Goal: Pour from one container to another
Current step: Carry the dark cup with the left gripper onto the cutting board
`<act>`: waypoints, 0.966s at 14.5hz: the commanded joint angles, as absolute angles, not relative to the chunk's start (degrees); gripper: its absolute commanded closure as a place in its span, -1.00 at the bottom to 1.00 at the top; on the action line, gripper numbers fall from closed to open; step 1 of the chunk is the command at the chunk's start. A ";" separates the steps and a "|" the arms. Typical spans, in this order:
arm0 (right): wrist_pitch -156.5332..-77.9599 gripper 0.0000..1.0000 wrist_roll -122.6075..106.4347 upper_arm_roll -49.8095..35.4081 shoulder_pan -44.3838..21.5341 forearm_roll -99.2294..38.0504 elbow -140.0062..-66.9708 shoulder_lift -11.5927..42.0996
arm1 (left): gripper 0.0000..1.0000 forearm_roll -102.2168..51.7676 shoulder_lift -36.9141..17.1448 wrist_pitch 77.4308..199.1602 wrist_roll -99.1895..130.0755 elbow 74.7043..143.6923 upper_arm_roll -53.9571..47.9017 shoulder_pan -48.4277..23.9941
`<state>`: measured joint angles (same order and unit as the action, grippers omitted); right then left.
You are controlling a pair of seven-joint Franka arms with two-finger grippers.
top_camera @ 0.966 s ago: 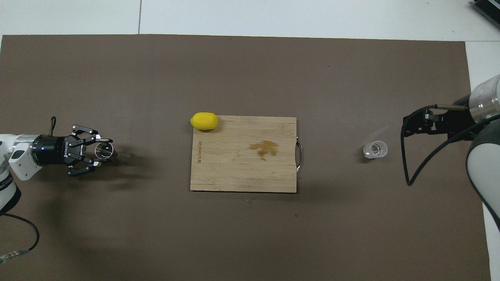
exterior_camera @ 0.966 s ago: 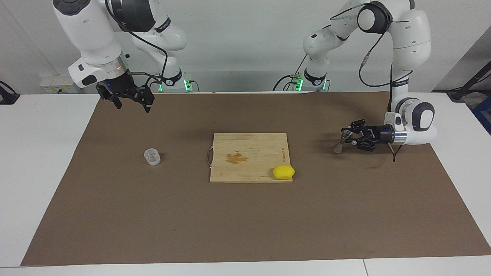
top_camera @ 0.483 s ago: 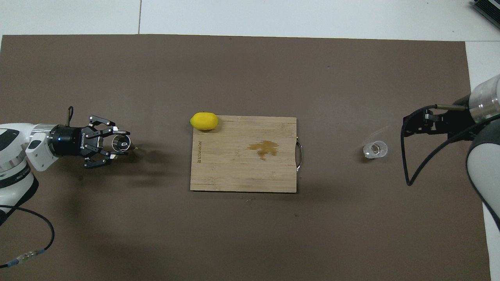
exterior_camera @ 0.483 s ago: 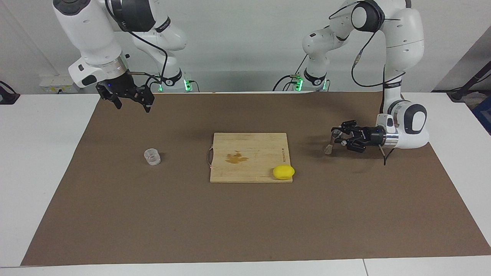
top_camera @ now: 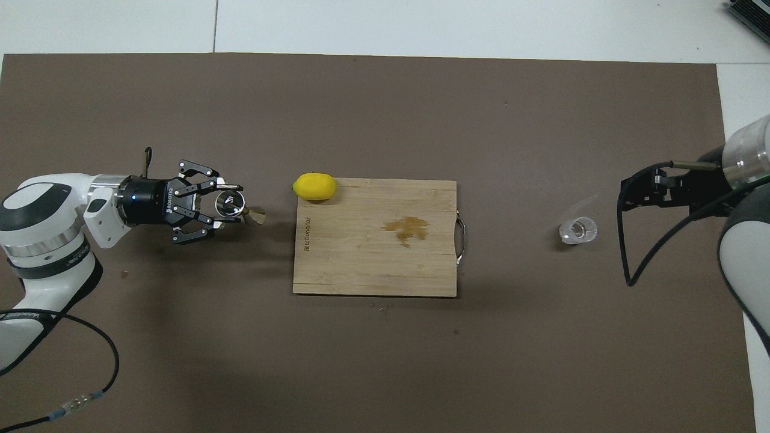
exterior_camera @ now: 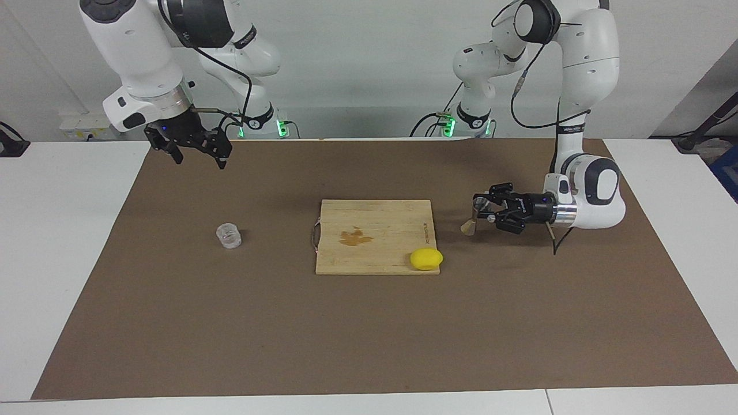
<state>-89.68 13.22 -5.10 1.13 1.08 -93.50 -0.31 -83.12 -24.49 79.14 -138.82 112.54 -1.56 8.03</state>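
Note:
The silver metal jigger [exterior_camera: 467, 227] hangs over the mat just off the cutting board's edge at the left arm's end, with my left gripper [exterior_camera: 482, 210] shut on its upper cone. From above, the jigger [top_camera: 255, 215] shows its open mouth between the fingers of the left gripper [top_camera: 231, 205], close to the lemon. The clear faceted glass [exterior_camera: 229, 236] stands upright on the mat toward the right arm's end, also seen as the glass [top_camera: 577, 231] from above. My right gripper [exterior_camera: 199, 160] waits open, raised above the mat, and the right gripper [top_camera: 631, 195] holds nothing.
A wooden cutting board [exterior_camera: 392, 222] with a brown stain lies mid-mat between jigger and glass; the board [top_camera: 361, 270] has a wire handle facing the glass. A yellow lemon [exterior_camera: 426, 259] sits on the board's corner, the lemon [top_camera: 314, 186] nearest the jigger.
My left gripper has carried the jigger sideways over the mat toward the cutting board. The right arm and the glass have not moved.

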 commanded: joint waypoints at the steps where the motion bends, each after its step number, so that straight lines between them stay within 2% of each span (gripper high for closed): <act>1: -89.91 -1.00 12.48 -5.36 1.76 1.05 -94.92 -1.58 | 1.00 -88.49 -20.31 83.66 -138.08 117.94 -0.79 3.36; 7: -89.91 -1.00 12.48 -5.36 1.76 1.05 -94.83 -1.58 | 1.00 -97.98 -12.76 95.17 -138.08 127.34 -0.88 -4.65; 14: -89.73 -1.00 12.57 -5.27 1.85 1.05 -94.75 -1.58 | 1.00 -113.01 -12.04 104.23 -141.58 130.87 -0.79 -14.05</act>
